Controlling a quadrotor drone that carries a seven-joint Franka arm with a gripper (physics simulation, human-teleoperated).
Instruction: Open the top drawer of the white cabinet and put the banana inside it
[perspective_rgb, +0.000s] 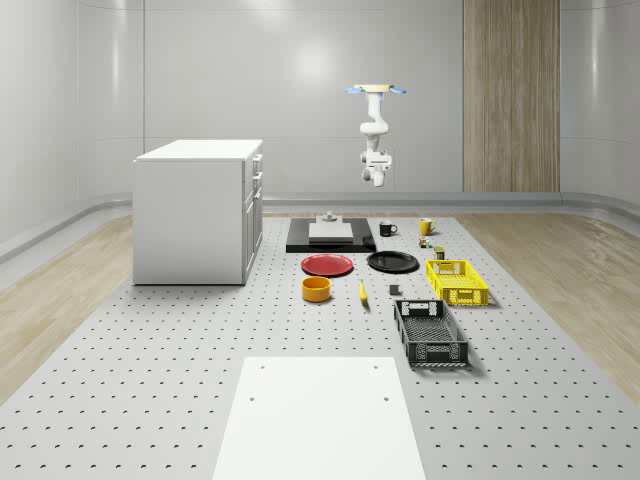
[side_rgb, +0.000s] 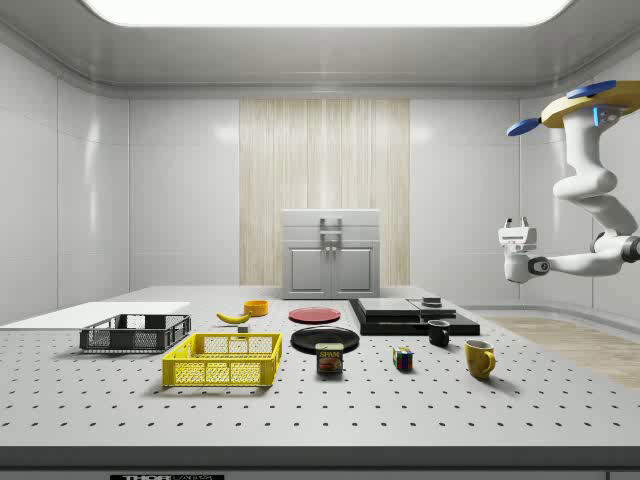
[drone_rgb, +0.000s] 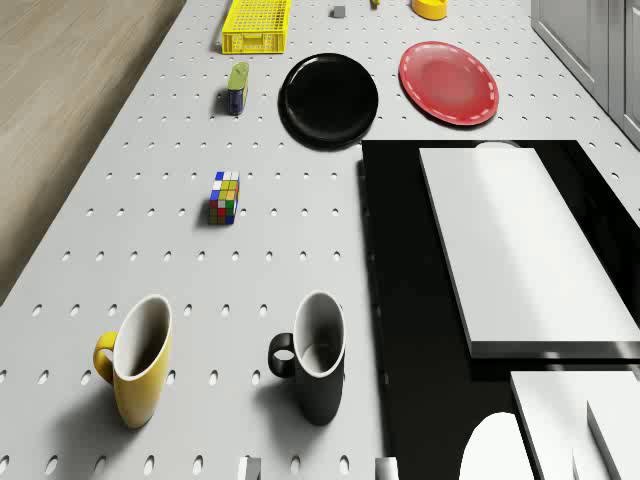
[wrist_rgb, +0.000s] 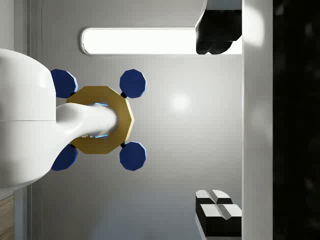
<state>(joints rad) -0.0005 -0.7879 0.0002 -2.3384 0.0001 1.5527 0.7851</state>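
Observation:
The white cabinet (perspective_rgb: 200, 212) stands at the whole-scene view's left, its drawers shut; the side view shows its front (side_rgb: 330, 256) at the back. The banana (perspective_rgb: 362, 292) lies on the table beside an orange bowl (perspective_rgb: 317, 288), and in the side view the banana (side_rgb: 233, 317) is left of centre. The drone (perspective_rgb: 377, 90) hovers high over the table's far end, beyond the mugs, far from cabinet and banana. My gripper (side_rgb: 515, 224) points upward, open and holding nothing. In the wrist view the gripper (wrist_rgb: 218, 125) faces the drone (wrist_rgb: 100, 120) and the ceiling light.
Below the drone are a black platform (drone_rgb: 400, 300) with white blocks, a black mug (drone_rgb: 315, 355) and a yellow mug (drone_rgb: 135, 358). Farther along lie a colour cube (drone_rgb: 224, 197), a can (drone_rgb: 237, 86), a black plate (drone_rgb: 329, 98), a red plate (drone_rgb: 449, 82), a yellow basket (perspective_rgb: 457, 281) and a black basket (perspective_rgb: 430, 332).

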